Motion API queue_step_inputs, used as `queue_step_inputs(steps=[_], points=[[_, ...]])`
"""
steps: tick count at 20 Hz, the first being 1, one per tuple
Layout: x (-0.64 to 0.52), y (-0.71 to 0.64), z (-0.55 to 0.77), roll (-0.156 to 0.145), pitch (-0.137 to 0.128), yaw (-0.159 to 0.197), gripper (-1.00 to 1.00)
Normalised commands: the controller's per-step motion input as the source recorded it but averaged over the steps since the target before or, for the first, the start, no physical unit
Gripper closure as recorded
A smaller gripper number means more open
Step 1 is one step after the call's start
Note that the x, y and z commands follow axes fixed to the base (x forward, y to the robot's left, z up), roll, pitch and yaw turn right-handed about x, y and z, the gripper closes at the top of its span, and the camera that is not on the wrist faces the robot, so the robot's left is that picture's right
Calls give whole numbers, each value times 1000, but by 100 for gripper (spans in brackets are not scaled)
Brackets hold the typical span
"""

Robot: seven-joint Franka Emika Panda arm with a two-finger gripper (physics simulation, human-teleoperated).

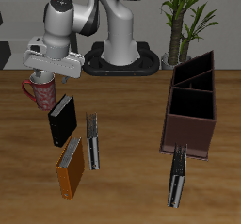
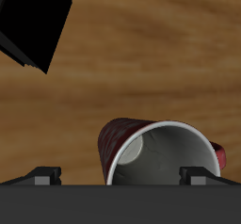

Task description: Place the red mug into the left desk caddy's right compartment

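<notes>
One gripper (image 1: 42,75) hangs spread wide over the red mug (image 1: 41,91) — the left desk caddy (image 1: 193,105) well apart.

red mug (image 2: 141,148): red, pale speckles, white inside | left desk caddy (image 1: 193,105): maroon-brown

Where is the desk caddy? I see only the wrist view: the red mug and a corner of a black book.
Observer: The left desk caddy stands across the table from the red mug.
Operator: Which section is the right compartment?
Observer: The right compartment is the large one nearest the table's front edge.
Operator: Anything close to the caddy?
Observer: A slim dark object lies at its front end.
</notes>
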Motion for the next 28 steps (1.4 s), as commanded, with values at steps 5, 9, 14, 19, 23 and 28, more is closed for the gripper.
queue_step_inputs(steps=[5, 9, 14, 19, 23, 28], points=[[73, -39, -314, 0, 31, -5, -100], [58, -41, -131, -32, 7, -39, 100], [32, 180, 50, 47, -15, 9, 100], [95, 158, 84, 22, -1, 11, 100], [54, 148, 118, 20, -13, -1, 100], [-24, 348, 428, 35, -57, 45, 100]])
